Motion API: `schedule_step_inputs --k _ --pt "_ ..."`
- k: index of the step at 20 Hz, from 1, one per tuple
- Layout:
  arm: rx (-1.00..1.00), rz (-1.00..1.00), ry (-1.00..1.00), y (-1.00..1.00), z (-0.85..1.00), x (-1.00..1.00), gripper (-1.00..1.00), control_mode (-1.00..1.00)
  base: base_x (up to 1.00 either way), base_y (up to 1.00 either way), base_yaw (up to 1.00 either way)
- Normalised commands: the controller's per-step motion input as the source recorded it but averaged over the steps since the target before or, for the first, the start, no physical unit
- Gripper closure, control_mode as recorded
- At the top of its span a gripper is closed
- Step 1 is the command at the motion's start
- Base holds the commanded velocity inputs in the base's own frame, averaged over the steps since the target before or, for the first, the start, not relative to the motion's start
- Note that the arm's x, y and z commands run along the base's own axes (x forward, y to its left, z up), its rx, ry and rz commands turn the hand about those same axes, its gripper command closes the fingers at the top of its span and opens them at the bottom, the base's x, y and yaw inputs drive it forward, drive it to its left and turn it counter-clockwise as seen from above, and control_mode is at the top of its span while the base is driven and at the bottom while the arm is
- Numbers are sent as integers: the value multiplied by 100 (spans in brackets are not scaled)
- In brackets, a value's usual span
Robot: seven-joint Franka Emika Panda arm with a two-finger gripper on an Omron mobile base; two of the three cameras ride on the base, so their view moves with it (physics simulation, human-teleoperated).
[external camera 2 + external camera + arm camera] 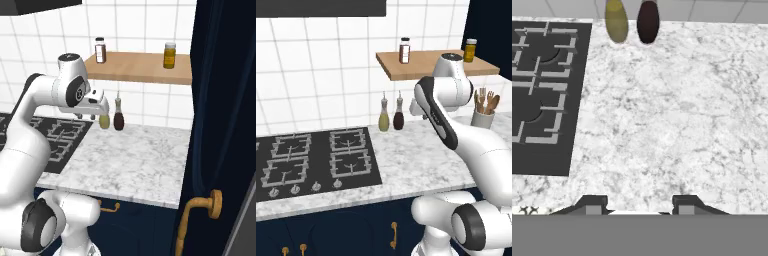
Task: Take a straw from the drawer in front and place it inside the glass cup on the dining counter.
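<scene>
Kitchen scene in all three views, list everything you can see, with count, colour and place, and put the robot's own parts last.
gas hob: one, black with grey grates, set in the worktop's left part
marble worktop: one, white with grey veins, over navy cabinets
bottles: two, one yellow-green and one dark brown, side by side at the tiled wall
wooden shelf: one, light brown, on the wall above the bottles
jars: two on the shelf, one dark brown, one amber
utensil holder: one, white, holding wooden utensils, at the worktop's right end
brass handles: several, on the navy fronts
arm: one, white with dark joints
gripper: one, dark jaws apart above bare marble, holding nothing
</scene>
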Motion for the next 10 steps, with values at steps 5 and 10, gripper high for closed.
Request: schedule_step_inputs --k 5,10 --pt "0 0 0 0 0 0 -100 100 -30 6 0" --pt "0 0 0 0 0 0 -100 100 -58 28 -13"
